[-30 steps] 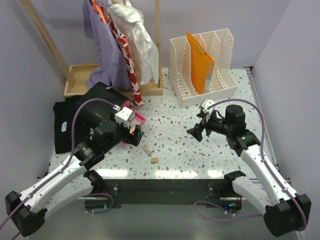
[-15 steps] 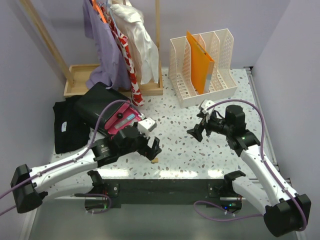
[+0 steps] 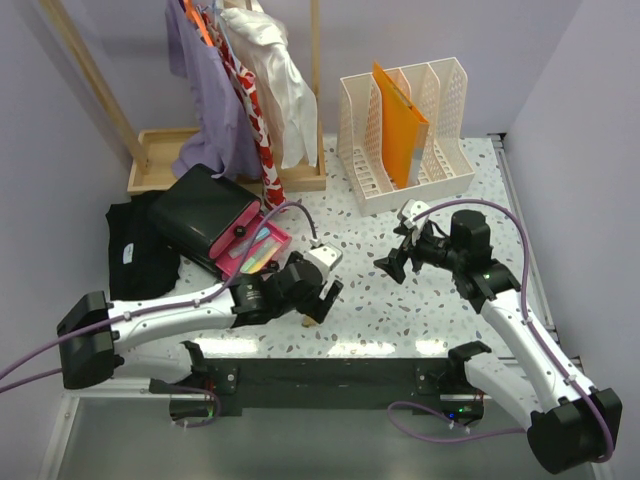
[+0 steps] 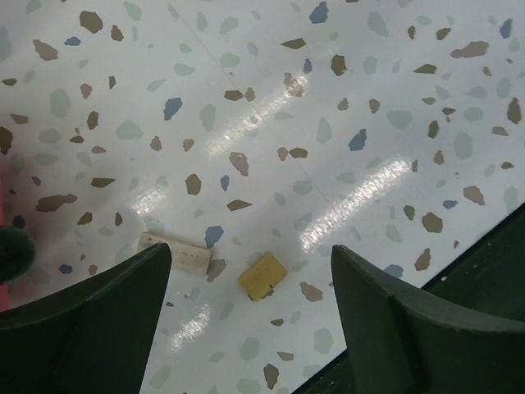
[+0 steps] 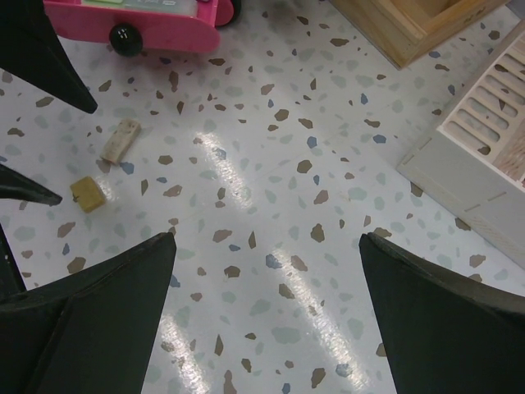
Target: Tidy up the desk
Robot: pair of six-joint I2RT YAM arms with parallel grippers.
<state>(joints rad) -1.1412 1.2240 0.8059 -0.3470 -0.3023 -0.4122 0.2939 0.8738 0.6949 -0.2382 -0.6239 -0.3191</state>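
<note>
From above, the left gripper hangs low over the near middle of the white speckled terrazzo desk, just right of an open pink case with a black lid. The right gripper hovers further right.

Left wrist: the jaws are spread and empty. A small yellow-tan block and a short pale cylinder lie apart on the desk below.

Right wrist: the jaws stand wide apart, holding nothing. Both small pieces lie at left.
</note>
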